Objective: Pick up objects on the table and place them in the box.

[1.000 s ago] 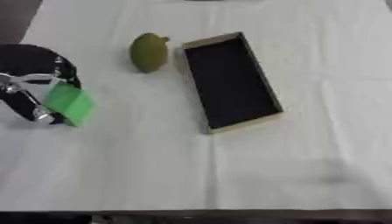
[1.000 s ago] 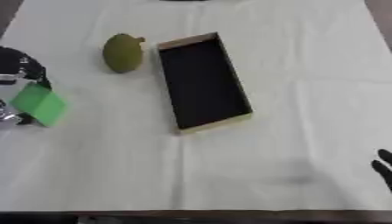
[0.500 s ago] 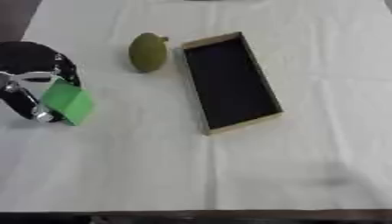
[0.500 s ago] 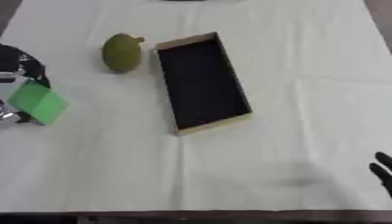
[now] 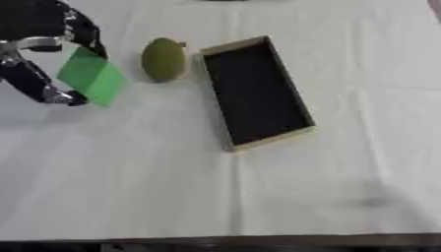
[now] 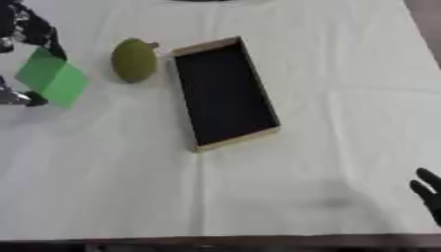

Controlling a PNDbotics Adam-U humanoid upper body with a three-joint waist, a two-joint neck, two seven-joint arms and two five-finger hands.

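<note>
My left hand [image 5: 39,54] is at the upper left, its fingers and thumb pinched on a green block [image 5: 91,77] that is tilted and held off the table. Just right of the block, an olive-green pear-like fruit [image 5: 164,59] lies on the white cloth. To the fruit's right lies the long box [image 5: 227,48], with a pale wooden rim and a dark, bare inside, slightly askew. Only the dark fingertips of my right hand [image 6: 427,193] show, pointing up at the lower right edge of the right eye view, far from the box.
A white cloth covers the table [image 5: 215,192], whose front edge runs along the bottom of the views. The fruit lies close to the box's left wall, with a narrow gap between them.
My left hand has lifted the green block up and a little to the right, nearer the fruit. The fruit, the box and my right hand have not moved.
</note>
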